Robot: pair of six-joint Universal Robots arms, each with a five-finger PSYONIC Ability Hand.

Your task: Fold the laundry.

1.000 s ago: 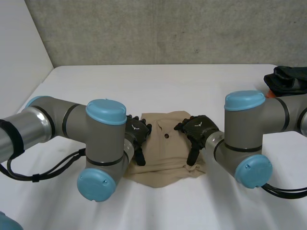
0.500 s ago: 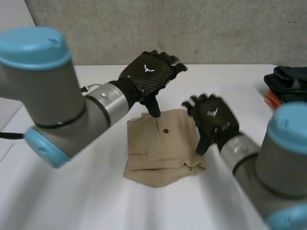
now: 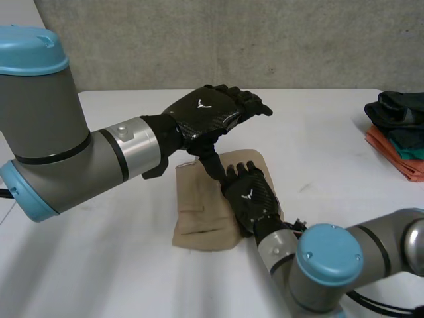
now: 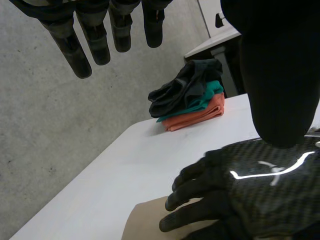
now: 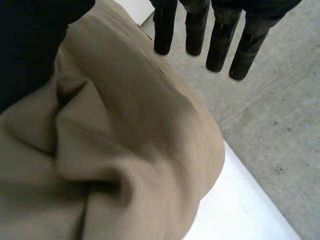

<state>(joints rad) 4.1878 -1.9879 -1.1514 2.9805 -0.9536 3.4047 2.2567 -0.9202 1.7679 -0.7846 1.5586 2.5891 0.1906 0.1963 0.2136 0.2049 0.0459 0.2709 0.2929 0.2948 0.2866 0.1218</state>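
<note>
Head view: my left hand (image 3: 211, 114) hovers over the far edge of the folded tan garment (image 3: 199, 209), fingers straight and spread, holding nothing, thumb pointing down at the cloth. The garment lies on the white surface (image 3: 99, 265), a compact, slightly lumpy rectangle. My right hand (image 3: 249, 196) lies flat on the garment's right half, fingers (image 5: 196, 30) straight and pinching nothing. Well right of the garment sits a stack of folded clothes (image 3: 397, 129). I judge the folding nearly done and the pressing in hand. Next I'd smooth the bunched right edge, then carry the garment toward that stack.
</note>
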